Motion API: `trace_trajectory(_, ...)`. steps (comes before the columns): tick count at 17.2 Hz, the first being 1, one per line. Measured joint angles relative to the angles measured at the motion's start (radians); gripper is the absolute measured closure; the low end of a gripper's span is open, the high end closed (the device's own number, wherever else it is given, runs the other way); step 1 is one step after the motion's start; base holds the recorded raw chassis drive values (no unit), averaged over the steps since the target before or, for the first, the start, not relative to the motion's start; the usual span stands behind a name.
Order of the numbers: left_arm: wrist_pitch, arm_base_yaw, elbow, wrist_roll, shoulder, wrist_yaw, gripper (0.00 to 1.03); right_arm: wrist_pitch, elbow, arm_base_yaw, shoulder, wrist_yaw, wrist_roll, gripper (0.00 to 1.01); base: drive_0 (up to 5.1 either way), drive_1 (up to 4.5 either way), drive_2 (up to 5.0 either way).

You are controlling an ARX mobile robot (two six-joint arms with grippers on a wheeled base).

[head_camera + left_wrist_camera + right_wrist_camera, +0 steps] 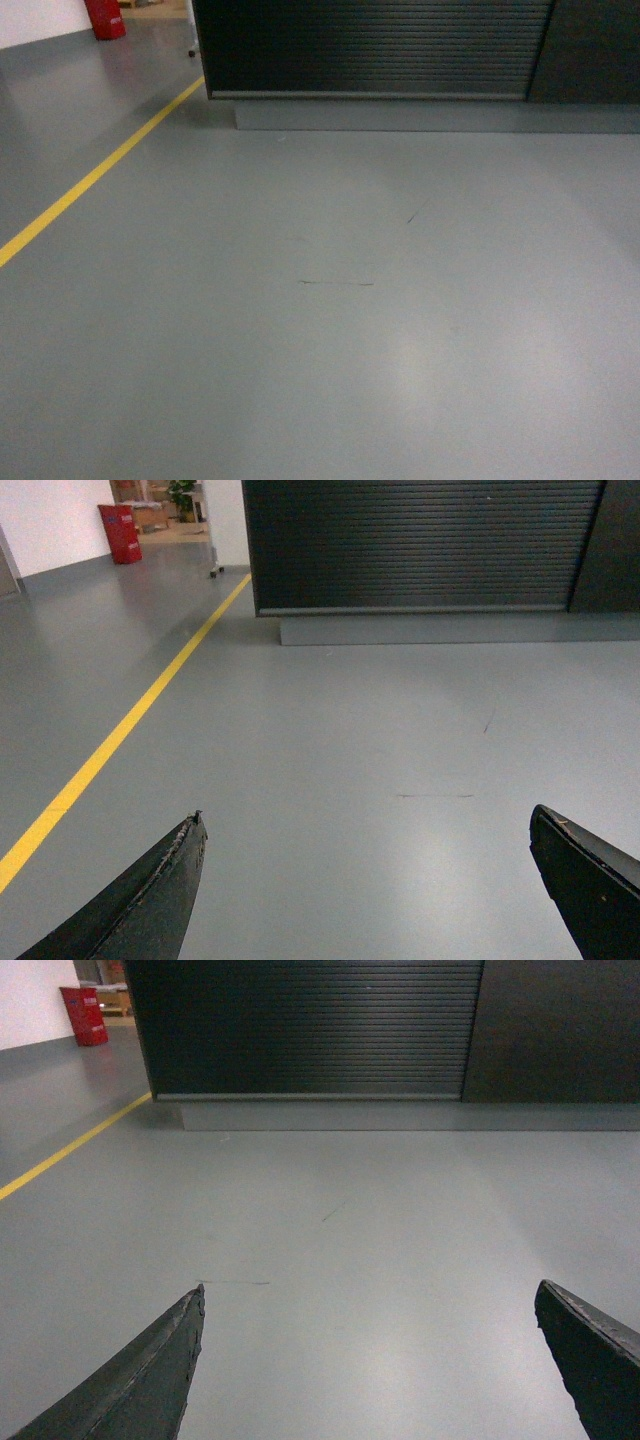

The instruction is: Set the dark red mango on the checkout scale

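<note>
The checkout [380,50] stands ahead as a dark counter with a ribbed slatted front and a grey plinth; it also fills the top of the left wrist view [420,545] and the right wrist view [310,1025]. Its top is out of frame. The dark red mango and the scale are out of view. My left gripper [365,825] is open, its two black fingers spread wide over bare grey floor with nothing between them. My right gripper [368,1300] is open too, likewise holding nothing. Neither gripper shows in the head view.
A yellow floor line [95,175] runs diagonally on the left toward the counter's left corner. A red bin [105,18] stands far back left. Grey floor [340,330] with faint scuff marks stretches between me and the plinth [430,115].
</note>
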Motion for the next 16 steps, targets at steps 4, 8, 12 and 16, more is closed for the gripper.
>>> trace_trajectory(4, 0.0, 0.0, 0.0, 0.0, 0.0, 0.0, 0.05, 0.0, 0.0, 0.0, 0.0, 0.0, 0.0, 0.03, 0.0, 0.0, 0.0)
trace_trajectory(8, 0.0, 0.0, 0.0, 0.0, 0.0, 0.0, 0.05, 0.0, 0.0, 0.0, 0.0, 0.0, 0.0, 0.03, 0.0, 0.0, 0.0)
trace_trajectory(12, 0.0, 0.0, 0.0, 0.0, 0.0, 0.0, 0.05, 0.0, 0.0, 0.0, 0.0, 0.0, 0.0, 0.03, 0.0, 0.0, 0.0)
trace_trajectory(16, 0.0, 0.0, 0.0, 0.0, 0.0, 0.0, 0.05, 0.0, 0.0, 0.0, 0.0, 0.0, 0.0, 0.03, 0.0, 0.0, 0.0)
